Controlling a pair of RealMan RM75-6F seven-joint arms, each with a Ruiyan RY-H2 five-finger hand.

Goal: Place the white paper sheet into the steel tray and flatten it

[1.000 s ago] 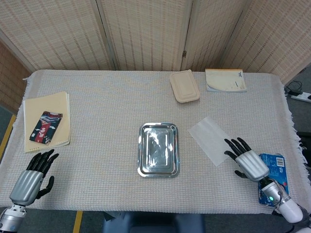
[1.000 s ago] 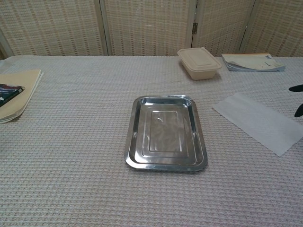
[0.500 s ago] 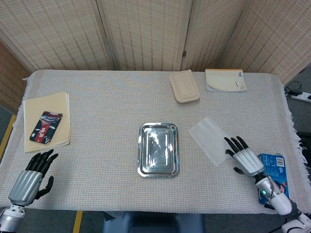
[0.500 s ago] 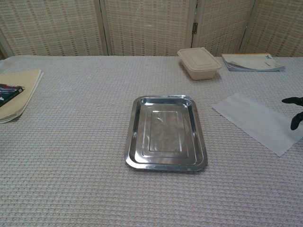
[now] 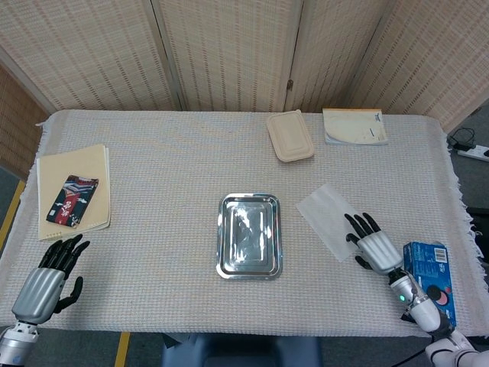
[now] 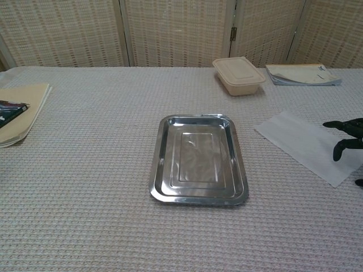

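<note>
The white paper sheet (image 5: 327, 217) (image 6: 303, 144) lies flat on the cloth, right of the steel tray (image 5: 250, 204) (image 6: 160, 170), which is bare inside. My right hand (image 5: 369, 242) (image 6: 346, 143) is down at the sheet's near right corner with its fingers spread and holds nothing; whether it touches the paper I cannot tell. My left hand (image 5: 47, 281) rests open at the table's front left corner, far from both, and shows only in the head view.
A beige lidded food box (image 5: 290, 136) and a booklet (image 5: 354, 126) sit at the back right. A tan folder with a dark card (image 5: 73, 198) lies at the left. A blue packet (image 5: 430, 280) lies at the right edge beside my right arm.
My right hand has slid left and forward from beside the blue packet until its fingers reach over the sheet's near corner. The left hand, sheet and tray have not moved.
</note>
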